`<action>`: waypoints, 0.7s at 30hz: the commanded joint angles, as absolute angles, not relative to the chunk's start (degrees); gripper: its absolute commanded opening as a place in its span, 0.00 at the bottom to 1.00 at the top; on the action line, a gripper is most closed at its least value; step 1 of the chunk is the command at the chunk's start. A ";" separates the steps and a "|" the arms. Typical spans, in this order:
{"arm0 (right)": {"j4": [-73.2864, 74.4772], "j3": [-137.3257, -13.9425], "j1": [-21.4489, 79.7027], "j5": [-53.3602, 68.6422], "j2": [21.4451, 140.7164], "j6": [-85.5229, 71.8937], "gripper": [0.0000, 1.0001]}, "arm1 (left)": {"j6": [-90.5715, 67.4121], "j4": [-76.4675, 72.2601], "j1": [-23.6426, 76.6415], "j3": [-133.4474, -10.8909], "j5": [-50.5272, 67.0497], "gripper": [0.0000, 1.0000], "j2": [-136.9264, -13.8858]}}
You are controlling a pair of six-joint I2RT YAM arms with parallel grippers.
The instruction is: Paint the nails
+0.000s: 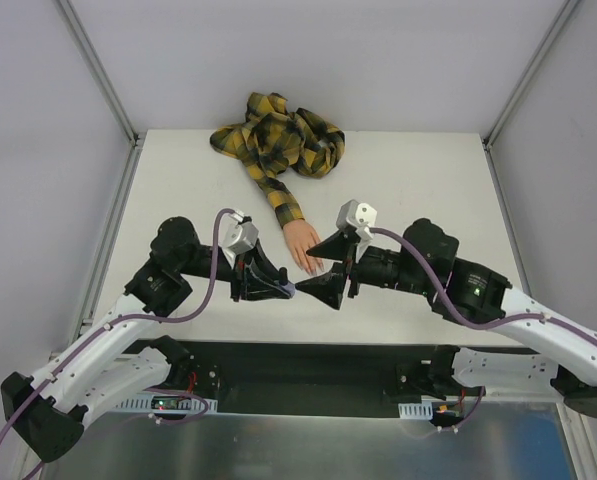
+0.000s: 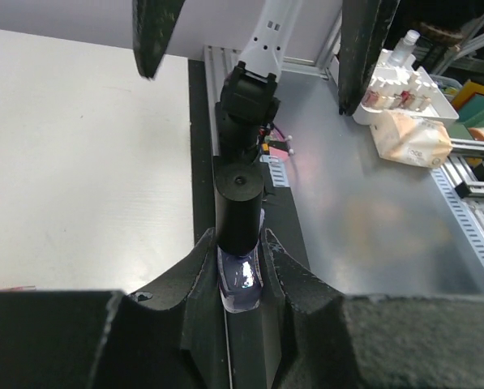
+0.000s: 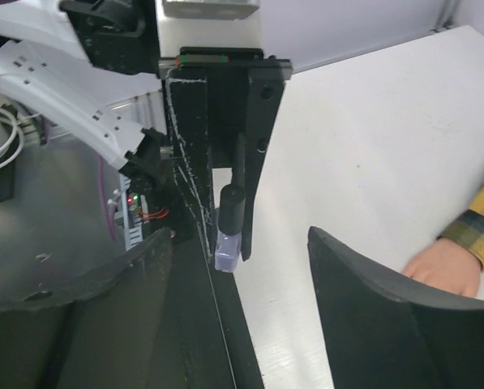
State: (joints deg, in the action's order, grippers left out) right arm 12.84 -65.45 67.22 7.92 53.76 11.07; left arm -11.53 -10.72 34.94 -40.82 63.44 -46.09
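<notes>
A small pale purple bottle (image 2: 240, 282) with a tall black cap (image 2: 239, 207) is clamped in my left gripper (image 2: 240, 251), which is shut on the glass body. In the top view this gripper (image 1: 286, 288) hangs just left of the peach mannequin hand (image 1: 300, 240), whose yellow-black plaid sleeve (image 1: 278, 140) trails to the back. My right gripper (image 1: 308, 271) faces the left one with jaws wide open and nothing in them. From the right wrist, the bottle (image 3: 227, 250) shows ahead of the spread fingers (image 3: 387, 316), and the hand (image 3: 444, 266) lies at the right. The nails are too small to make out.
The white table (image 1: 418, 190) ends at a black rail and metal shelf (image 2: 371, 211) on the near side. On that shelf sit a white tray of bottles (image 2: 404, 85) and a crumpled bag (image 2: 410, 138). Frame posts stand at the table's back corners.
</notes>
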 commanded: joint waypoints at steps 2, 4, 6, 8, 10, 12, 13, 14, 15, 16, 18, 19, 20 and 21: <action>9.85 -68.11 65.57 22.67 56.95 12.75 0.66 | -13.88 -16.70 35.68 -42.45 70.48 0.00 -46.49; 9.06 -68.12 65.39 23.11 57.74 12.66 0.64 | -14.50 -17.40 35.77 -42.45 71.36 0.00 -46.76; 8.27 -67.85 65.13 22.94 58.36 12.66 0.64 | -14.76 -17.58 36.03 -42.36 72.16 0.00 -46.76; 7.47 -67.68 64.25 23.72 58.36 12.66 0.64 | -14.77 -17.84 36.38 -42.28 72.33 0.00 -46.41; 6.94 -67.76 63.46 24.78 58.45 12.57 0.63 | -14.77 -18.02 36.56 -42.19 72.51 0.00 -46.32; 6.51 -68.03 63.02 26.54 58.97 12.39 0.62 | -14.94 -18.02 36.65 -42.27 72.86 0.00 -46.49; 6.50 -68.20 62.58 27.15 59.24 12.13 0.62 | -15.03 -18.02 36.65 -42.36 72.95 0.00 -46.67; 6.42 -68.55 62.40 28.46 59.59 12.04 0.61 | -15.03 -18.02 36.65 -42.36 73.12 0.00 -46.58; 6.24 -68.73 62.32 28.91 60.29 11.95 0.61 | -15.12 -18.10 36.74 -42.36 73.30 0.00 -46.76; 6.07 -68.90 62.23 29.26 60.81 11.61 0.60 | -15.12 -18.11 36.83 -42.36 73.30 0.00 -46.67; 5.54 -69.34 62.23 30.67 61.95 11.43 0.59 | -15.12 -18.19 36.91 -42.36 73.39 0.00 -46.58; 5.45 -69.61 62.14 31.11 62.31 11.34 0.57 | -15.12 -18.19 36.91 -42.36 73.39 0.00 -46.50; 5.36 -69.78 62.14 31.37 62.66 11.42 0.57 | -15.12 -18.19 37.00 -42.36 73.48 0.00 -46.49; 5.19 -70.05 62.23 31.46 63.01 11.34 0.56 | -15.20 -18.19 37.00 -42.36 73.48 0.00 -46.58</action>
